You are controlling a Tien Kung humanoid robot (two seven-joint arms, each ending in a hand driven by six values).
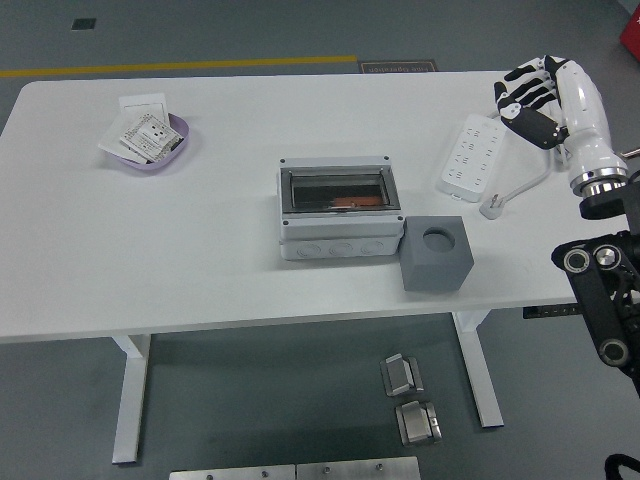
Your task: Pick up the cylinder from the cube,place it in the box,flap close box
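A grey box with a clear flap lying shut stands at the table's middle; something orange shows through the flap. Touching the box's right front corner is a dark grey cube whose round hole on top is empty. No cylinder is visible on the cube. My right hand hovers at the far right over the end of a power strip, well away from the cube. Its fingers are loosely bent and hold nothing. The left arm is out of view.
A white power strip with its cable and plug lies at the right rear. A purple bowl with paper packets sits at the left rear. On the floor below the table lie metal parts.
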